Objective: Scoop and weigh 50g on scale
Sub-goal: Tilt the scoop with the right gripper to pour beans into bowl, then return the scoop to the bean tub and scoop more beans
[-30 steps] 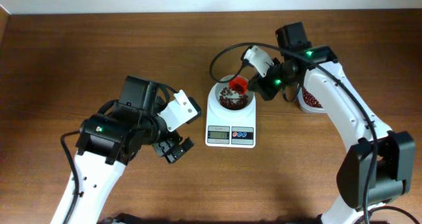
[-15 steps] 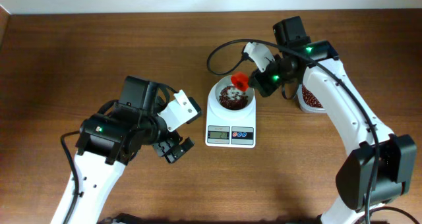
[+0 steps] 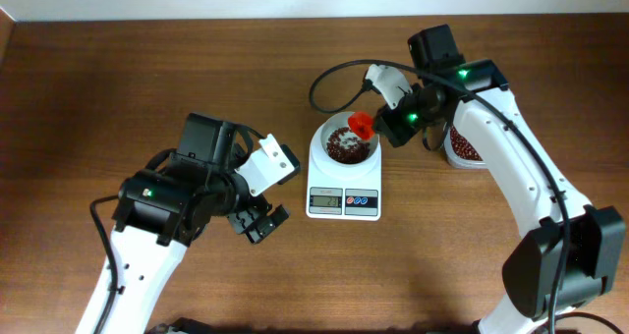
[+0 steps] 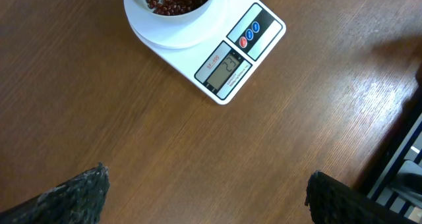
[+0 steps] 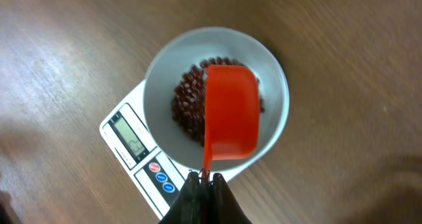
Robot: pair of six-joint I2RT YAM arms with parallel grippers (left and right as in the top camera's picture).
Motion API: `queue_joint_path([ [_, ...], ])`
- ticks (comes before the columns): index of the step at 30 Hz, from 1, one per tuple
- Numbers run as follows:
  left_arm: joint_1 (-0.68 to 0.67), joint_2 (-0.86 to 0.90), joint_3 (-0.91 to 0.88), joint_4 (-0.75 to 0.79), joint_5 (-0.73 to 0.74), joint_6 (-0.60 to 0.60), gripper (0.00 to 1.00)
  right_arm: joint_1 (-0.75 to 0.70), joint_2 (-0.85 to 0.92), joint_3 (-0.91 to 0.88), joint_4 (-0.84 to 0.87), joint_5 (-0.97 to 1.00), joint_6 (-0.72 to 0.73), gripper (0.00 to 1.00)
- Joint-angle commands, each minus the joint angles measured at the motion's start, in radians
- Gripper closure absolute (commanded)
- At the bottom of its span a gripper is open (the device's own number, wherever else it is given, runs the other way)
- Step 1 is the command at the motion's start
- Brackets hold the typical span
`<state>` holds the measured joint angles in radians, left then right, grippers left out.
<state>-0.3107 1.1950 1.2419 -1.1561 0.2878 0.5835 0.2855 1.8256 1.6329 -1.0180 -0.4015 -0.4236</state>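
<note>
Right wrist view is showing the right fingers (image 5: pixel 192 196) pressing together on the thin handle of a glossy red plastic scoop (image 5: pixel 231 112). The scoop is hovering directly above the scale (image 5: pixel 142 155), its long axis running from rim toward centre of the round white bowl (image 5: pixel 158 72), which is holding small dark beans (image 5: pixel 188 95). The left fingers (image 4: pixel 72 197) are hanging spread, farther away on the scale's left.
</note>
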Motion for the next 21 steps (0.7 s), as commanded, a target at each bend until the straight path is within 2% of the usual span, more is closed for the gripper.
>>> queue_joint_path([
  [1,0.006,-0.004,0.015,0.002,0.003,0.016,0.01,0.026,-0.039,0.024,0.045,0.163,0.044,0.96],
  [3,0.006,-0.004,0.015,0.002,0.003,0.016,0.01,0.05,-0.048,0.024,0.0,0.069,-0.019,0.96],
  [4,0.006,-0.004,0.015,0.002,0.004,0.016,0.01,0.06,-0.048,0.024,0.013,0.116,-0.024,0.96],
  [5,0.006,-0.004,0.015,0.002,0.003,0.016,0.01,0.069,-0.044,0.024,0.039,0.225,0.017,0.96],
  [7,0.006,-0.004,0.015,0.002,0.004,0.016,0.01,0.087,-0.056,0.024,0.013,0.149,0.009,0.96],
  [12,0.006,-0.004,0.015,0.002,0.004,0.016,0.01,0.079,-0.104,0.108,-0.036,0.148,0.07,0.96],
  [15,0.006,-0.004,0.015,0.002,0.003,0.016,0.01,0.018,-0.192,0.144,-0.077,0.184,0.069,0.96],
  [17,0.006,-0.004,0.015,0.002,0.004,0.016,0.01,-0.076,-0.253,0.144,-0.133,0.269,0.07,0.96],
  [21,0.006,-0.004,0.015,0.002,0.004,0.016,0.01,-0.228,-0.251,0.131,-0.283,0.364,0.076,0.96],
])
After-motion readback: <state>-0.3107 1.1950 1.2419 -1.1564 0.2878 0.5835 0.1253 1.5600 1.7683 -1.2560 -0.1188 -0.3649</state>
